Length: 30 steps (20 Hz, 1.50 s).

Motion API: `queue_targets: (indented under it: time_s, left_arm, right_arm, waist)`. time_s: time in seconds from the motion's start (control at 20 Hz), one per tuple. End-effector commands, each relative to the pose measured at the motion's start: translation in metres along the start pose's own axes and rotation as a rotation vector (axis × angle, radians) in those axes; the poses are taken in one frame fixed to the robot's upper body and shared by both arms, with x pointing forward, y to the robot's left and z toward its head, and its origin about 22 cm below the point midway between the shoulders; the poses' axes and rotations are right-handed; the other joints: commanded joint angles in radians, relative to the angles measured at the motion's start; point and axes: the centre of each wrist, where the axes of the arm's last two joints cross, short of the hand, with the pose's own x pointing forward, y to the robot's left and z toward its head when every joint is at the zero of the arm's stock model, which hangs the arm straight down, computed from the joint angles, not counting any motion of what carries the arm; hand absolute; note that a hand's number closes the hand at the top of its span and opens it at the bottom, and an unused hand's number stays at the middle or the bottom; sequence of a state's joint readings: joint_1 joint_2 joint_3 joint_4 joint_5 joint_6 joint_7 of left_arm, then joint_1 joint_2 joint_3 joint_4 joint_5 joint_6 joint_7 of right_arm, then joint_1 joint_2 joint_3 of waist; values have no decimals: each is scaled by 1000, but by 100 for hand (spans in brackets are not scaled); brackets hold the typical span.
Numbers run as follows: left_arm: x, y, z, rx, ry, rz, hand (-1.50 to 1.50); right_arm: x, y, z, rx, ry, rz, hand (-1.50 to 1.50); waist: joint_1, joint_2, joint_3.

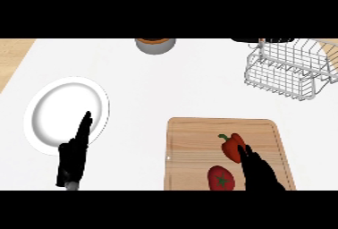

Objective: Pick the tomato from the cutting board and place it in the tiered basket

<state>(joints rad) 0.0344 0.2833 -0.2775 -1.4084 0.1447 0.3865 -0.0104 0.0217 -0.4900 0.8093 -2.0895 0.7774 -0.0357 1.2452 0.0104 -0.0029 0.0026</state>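
Note:
A red tomato [220, 178] with a green stem lies near the front edge of the wooden cutting board [198, 134]. Just beyond it on the board is a red bell pepper [232, 147]. My right hand [260, 172] hovers right of the tomato, fingers straight and pointing away, partly covering the pepper's right side; it holds nothing. The white wire tiered basket [290, 71] stands at the far right of the counter. My left hand [74, 154] rests open at the lower left, fingers up, over the edge of a white plate [63, 107].
A grey bowl or cup [156, 44] with something brown inside sits at the far edge, centre. A dark object [254, 40] shows beside the basket's top. Bare white counter lies between the board and the basket.

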Motion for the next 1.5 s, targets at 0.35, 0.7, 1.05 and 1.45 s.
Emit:
queue_targets:
  time_s: [0.35,0.7,1.05,1.45]
  left_arm:
    - [-6,-17,8,-25,56,15,0]
    - [-20,-13,7,-1,78,11,0]
    - [-14,6,4,-4,60,-7,0]
    - [4,-12,5,-16,52,20,0]
  right_arm:
    - [39,2,-23,81,226,80,-150]
    - [32,14,-27,140,259,80,-150]
    - [28,31,-36,178,287,89,-150]
    - [19,43,-48,171,271,69,150]
  waist:
    - [-1,6,-5]
    - [-16,5,-4]
    - [-12,4,-4]
    - [-11,2,-2]
